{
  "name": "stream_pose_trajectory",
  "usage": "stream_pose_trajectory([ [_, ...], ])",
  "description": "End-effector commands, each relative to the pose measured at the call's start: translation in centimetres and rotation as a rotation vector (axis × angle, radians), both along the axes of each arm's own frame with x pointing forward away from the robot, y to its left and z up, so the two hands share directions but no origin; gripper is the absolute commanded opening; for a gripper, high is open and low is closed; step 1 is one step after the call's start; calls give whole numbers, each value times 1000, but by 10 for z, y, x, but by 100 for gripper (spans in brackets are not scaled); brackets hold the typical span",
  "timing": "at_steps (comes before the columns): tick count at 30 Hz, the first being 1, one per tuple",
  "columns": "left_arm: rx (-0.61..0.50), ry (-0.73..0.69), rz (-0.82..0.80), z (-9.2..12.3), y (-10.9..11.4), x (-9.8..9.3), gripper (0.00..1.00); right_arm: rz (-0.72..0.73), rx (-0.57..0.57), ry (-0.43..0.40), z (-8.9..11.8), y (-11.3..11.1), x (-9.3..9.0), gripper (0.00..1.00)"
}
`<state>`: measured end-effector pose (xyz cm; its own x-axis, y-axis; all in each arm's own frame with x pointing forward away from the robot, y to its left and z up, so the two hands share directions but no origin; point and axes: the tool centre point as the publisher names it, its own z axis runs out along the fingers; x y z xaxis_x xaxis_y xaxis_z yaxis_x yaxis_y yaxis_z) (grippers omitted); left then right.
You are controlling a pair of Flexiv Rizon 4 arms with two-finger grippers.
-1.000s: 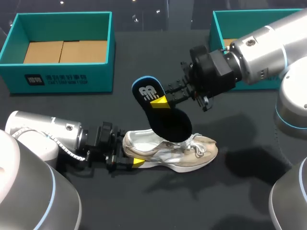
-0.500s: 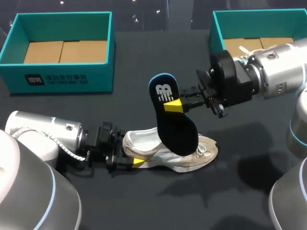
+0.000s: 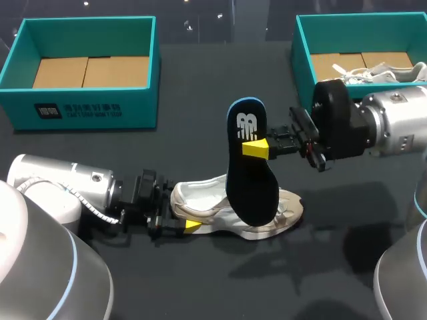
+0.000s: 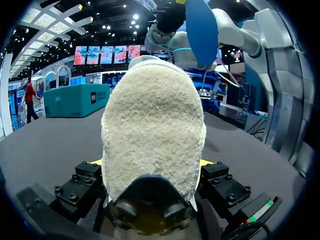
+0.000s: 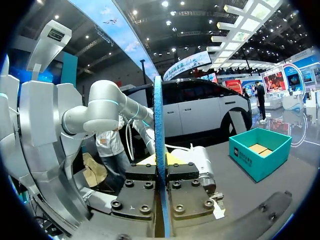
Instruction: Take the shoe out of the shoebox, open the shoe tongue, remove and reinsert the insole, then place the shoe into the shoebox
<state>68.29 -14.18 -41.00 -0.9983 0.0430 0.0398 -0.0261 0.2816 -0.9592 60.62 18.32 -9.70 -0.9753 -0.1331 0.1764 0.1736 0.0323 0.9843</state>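
Note:
The beige and white shoe (image 3: 270,215) sits upright on the black table, heel toward my left arm. Its heel (image 4: 152,130) fills the space between the fingers of my left gripper (image 3: 179,219), which press on it from both sides. The dark insole (image 3: 250,177) with a blue rim hangs nearly upright over the shoe's middle, toe end down. My right gripper (image 3: 259,148) is shut on its upper part from the right. In the right wrist view the insole's blue edge (image 5: 159,135) stands clamped between that gripper's (image 5: 161,167) fingers. The left wrist view shows the insole (image 4: 202,30) high above the heel.
A teal shoebox (image 3: 80,107) with a cardboard floor stands at the back left, and also shows as the teal box (image 5: 260,152) in the right wrist view. A second teal box (image 3: 301,47) at the back right holds another shoe (image 3: 390,69). My right arm (image 3: 393,130) crosses in front of it.
My right gripper has carried the insole to the right and turned it more upright, so its toe end now hangs over the shoe's forefoot. The left arm and the shoe have stayed put.

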Motion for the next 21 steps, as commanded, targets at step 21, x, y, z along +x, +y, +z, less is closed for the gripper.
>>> stream_pose_trajectory([
  [21,2,0,0,0,-1,1,0,-189,55,127,-2,-43,-43,0],
])
